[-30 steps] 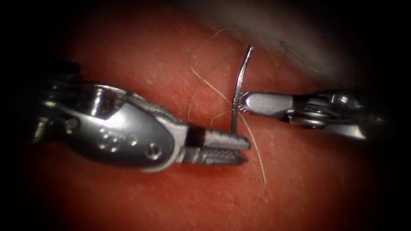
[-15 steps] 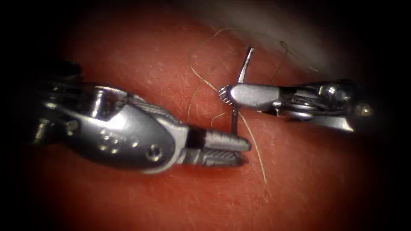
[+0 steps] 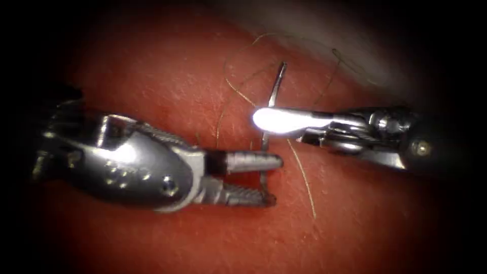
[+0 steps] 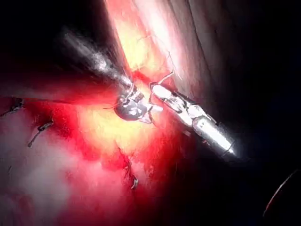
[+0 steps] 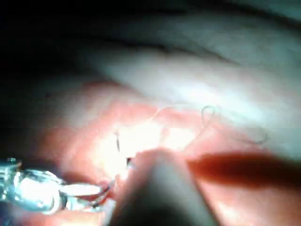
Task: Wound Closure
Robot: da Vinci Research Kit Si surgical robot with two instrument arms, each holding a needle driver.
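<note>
Red tissue (image 3: 167,76) takes up most of the endoscope view, with a paler edge toward the far right corner. No cut line can be made out in it here.

The needle (image 3: 275,83) is seen standing nearly upright between the two tools, its upper end free above the tissue. It is clamped near mid-curve by the right tool (image 3: 264,119), whose jaws are closed on it. Half a second ago the left tool (image 3: 271,178) was shut at the needle's lower part; now its jaws are parted, one above and one below, and nothing is held by them. The lower end of the needle lies at these open jaws; whether it is in the tissue cannot be told.

Thread (image 3: 302,175) is seen looping over the tissue around the needle and trailing toward the near edge, slack and held by neither tool.

Risk, as a judgement: the needle is now carried by a single grip, so it could be rotated or dropped if that hold is weak. The slack loops lie close to both tools and could be snagged or caught in the open jaws. The tissue could be scratched by the lower end if the needle is swung.
</note>
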